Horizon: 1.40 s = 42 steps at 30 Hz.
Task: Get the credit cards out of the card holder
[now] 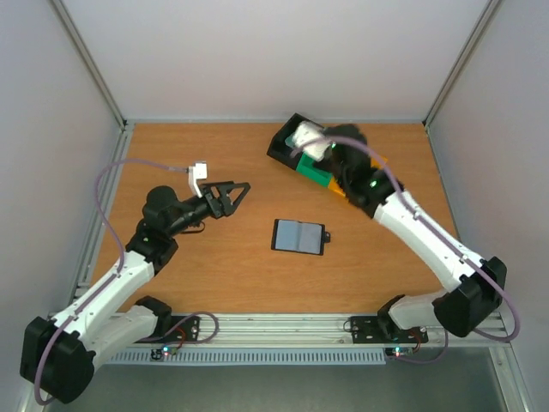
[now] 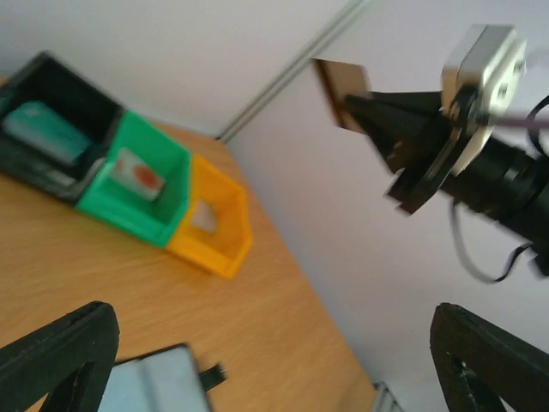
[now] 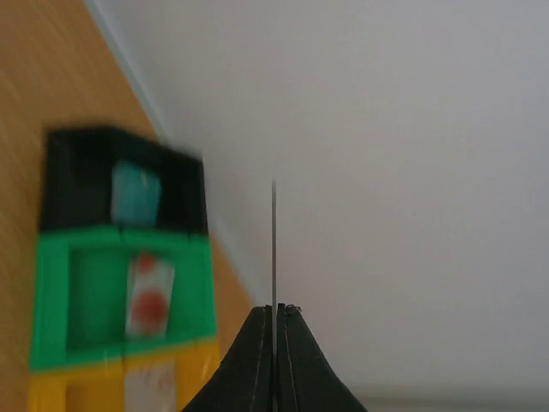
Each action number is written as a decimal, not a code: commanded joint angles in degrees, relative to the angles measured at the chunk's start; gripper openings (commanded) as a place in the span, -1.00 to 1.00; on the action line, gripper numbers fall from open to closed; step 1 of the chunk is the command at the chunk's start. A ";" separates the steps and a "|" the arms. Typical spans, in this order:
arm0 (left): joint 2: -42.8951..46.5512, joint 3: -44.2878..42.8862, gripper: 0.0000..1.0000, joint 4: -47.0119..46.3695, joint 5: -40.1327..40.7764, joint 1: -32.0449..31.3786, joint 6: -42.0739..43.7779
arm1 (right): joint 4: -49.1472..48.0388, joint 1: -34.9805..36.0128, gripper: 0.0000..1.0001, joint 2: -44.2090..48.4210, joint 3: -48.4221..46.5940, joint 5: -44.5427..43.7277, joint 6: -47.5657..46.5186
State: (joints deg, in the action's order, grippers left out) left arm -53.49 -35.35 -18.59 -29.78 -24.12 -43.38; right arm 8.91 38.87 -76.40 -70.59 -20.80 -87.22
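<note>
**Top view.** The holder (image 1: 298, 235) lies open and flat near the middle of the table (image 1: 197, 275). Its pale inner pockets face up and its tab (image 1: 328, 236) is on the 3 o'clock edge. Nothing touches it. The left gripper (image 1: 236, 197) hangs over the table at 10 o'clock of the holder and well apart from it. Its fingers are spread wide with nothing between them. A row of three trays (image 1: 313, 172) stands at 1 o'clock of the holder, near the far wall. The right arm reaches over this row and hides much of it.

**Left wrist view.** The teal card (image 2: 43, 133) lies in the black tray (image 2: 34, 176). The red card (image 2: 137, 173) lies in the green tray (image 2: 129, 216). The whitish card (image 2: 204, 216) lies in the orange tray (image 2: 210, 253). The three trays touch side by side. The right gripper (image 2: 356, 107), at 1 o'clock in this view, is raised off the table in front of the wall. It is clamped on a fourth card (image 2: 337, 93), which looks brownish here. A corner of the holder shows at 7 o'clock.

**Right wrist view.** The right fingers (image 3: 253, 352) are pressed together on the fourth card. The card is seen edge-on as a thin upright line rising toward 12 o'clock from the tips. The trays lie blurred at 9 o'clock, each with its card inside.
</note>
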 commanded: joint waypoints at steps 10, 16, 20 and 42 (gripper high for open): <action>3.75 8.73 0.99 13.21 13.54 1.68 11.02 | 36.95 -27.22 -0.98 -22.99 -16.19 8.60 24.54; 3.93 11.41 0.99 13.37 18.17 1.79 12.07 | 38.35 -31.65 -0.98 -33.82 -24.15 9.67 21.50; 3.79 12.85 0.99 13.04 18.82 1.96 10.93 | 35.09 -32.02 -0.98 -37.90 -25.37 10.53 19.59; -1.34 14.01 0.99 8.07 18.12 2.23 8.84 | 1.75 -32.02 -0.97 -39.71 -9.69 8.34 -1.50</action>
State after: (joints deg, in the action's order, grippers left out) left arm -54.46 -22.33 -6.07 -11.97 -22.17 -34.06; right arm 21.02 6.59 -118.74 -84.64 -12.91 -81.06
